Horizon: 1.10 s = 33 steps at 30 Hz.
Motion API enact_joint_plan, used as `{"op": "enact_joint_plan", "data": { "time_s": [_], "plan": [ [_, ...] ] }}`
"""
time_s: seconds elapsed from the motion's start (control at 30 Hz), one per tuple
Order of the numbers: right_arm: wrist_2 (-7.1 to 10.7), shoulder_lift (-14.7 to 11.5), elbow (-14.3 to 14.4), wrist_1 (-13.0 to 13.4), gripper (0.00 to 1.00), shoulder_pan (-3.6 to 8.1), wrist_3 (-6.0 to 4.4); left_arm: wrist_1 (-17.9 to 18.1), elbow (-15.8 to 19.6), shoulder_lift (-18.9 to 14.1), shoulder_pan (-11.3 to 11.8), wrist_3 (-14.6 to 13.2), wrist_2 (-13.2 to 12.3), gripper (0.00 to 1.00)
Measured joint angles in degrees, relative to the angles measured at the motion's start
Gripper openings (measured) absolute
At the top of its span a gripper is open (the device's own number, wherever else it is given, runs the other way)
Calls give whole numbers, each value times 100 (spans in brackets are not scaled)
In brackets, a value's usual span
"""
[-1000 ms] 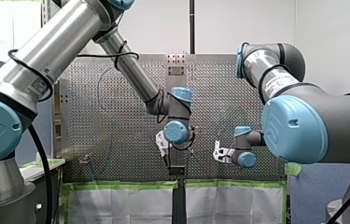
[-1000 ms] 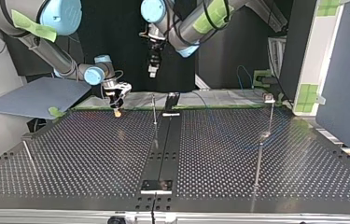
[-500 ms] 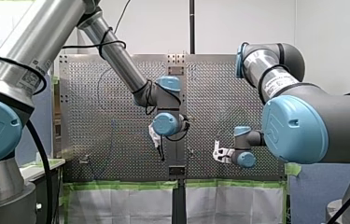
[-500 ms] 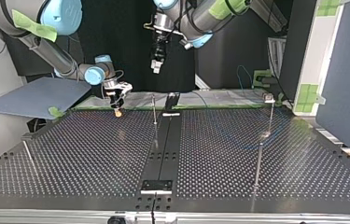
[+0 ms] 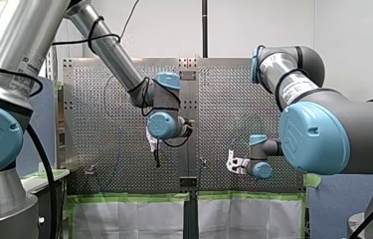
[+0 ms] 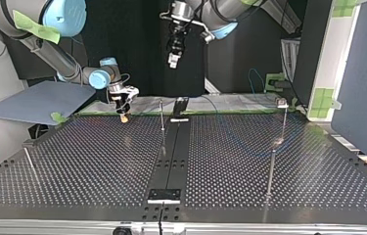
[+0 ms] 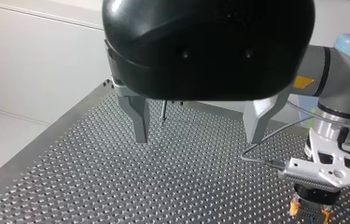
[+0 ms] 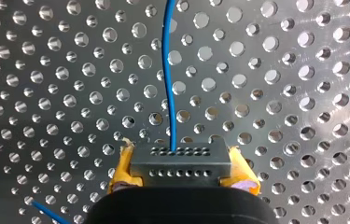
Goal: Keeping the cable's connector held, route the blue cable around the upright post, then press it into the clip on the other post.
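- My right gripper's (image 8: pixel 180 179) two yellow pads (image 8: pixel 120 170) squeeze one connector (image 8: pixel 180 158), just over the table (image 8: pixel 280 93).
- One blue cable (image 8: pixel 168 70) runs out of it.
- My left gripper's (image 7: pixel 197 140) two fingers (image 7: pixel 137 116) stand wide apart.

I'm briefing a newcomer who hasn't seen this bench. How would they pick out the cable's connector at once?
Start at the perforated table and find my right tool, low over its far edge at the top view's left. Between that tool's yellow pads sits the connector: a dark grey block with rows of tiny holes, the only thing with the blue cable running out of it.
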<state>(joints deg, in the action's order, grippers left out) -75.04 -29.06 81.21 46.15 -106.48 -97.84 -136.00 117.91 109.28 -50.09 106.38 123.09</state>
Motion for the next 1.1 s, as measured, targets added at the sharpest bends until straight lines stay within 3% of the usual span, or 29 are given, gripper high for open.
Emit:
{"op": "enact_joint_plan", "data": {
  "time_s": [1.1],
  "plan": [
    [-1,0,3,-1,0,-1,1,-2,1567,-1550,3,-4,-15,99]
  ]
}}
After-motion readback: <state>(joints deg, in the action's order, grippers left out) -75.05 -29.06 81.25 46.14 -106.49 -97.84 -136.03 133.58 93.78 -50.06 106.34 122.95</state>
